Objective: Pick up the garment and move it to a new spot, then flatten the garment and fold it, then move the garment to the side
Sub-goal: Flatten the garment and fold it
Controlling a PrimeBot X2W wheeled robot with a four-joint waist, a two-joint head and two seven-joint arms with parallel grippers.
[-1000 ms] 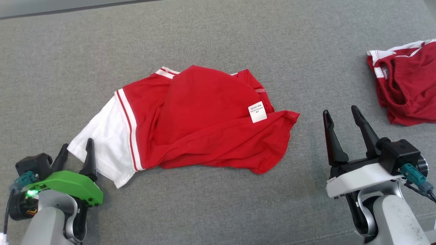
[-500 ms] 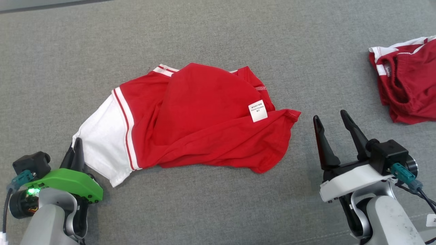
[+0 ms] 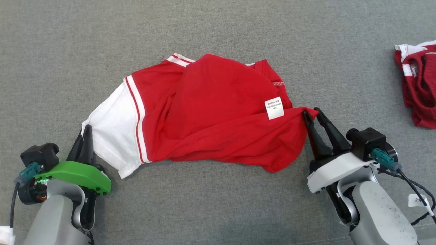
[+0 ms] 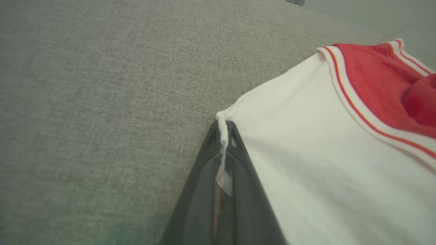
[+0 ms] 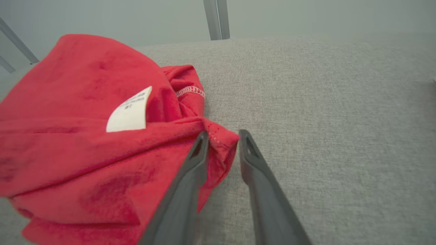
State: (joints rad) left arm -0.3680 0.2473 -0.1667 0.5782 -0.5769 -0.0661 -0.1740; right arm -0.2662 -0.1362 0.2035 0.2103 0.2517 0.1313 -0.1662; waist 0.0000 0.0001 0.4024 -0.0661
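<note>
The garment (image 3: 218, 112) is a red shirt with a white sleeve, lying crumpled on the grey cloth surface (image 3: 218, 204). A white label (image 3: 274, 108) shows near its right end. My left gripper (image 3: 85, 131) is shut on the corner of the white sleeve; in the left wrist view that hem is pinched between the closed fingers (image 4: 223, 124) and the sleeve (image 4: 323, 153) spreads to the right. My right gripper (image 3: 311, 114) straddles the red right corner, jaws still apart. In the right wrist view the red corner (image 5: 221, 143) sits between the two fingertips (image 5: 223, 136).
A second red and white garment (image 3: 419, 88) lies bunched at the far right edge. Bare grey surface surrounds the shirt on all sides. Thin metal legs (image 5: 216, 18) stand beyond the far edge in the right wrist view.
My left gripper shut on the white sleeve corner. My right gripper moved left and down to the red corner, and its jaws have narrowed around it. The head camera has also shifted.
</note>
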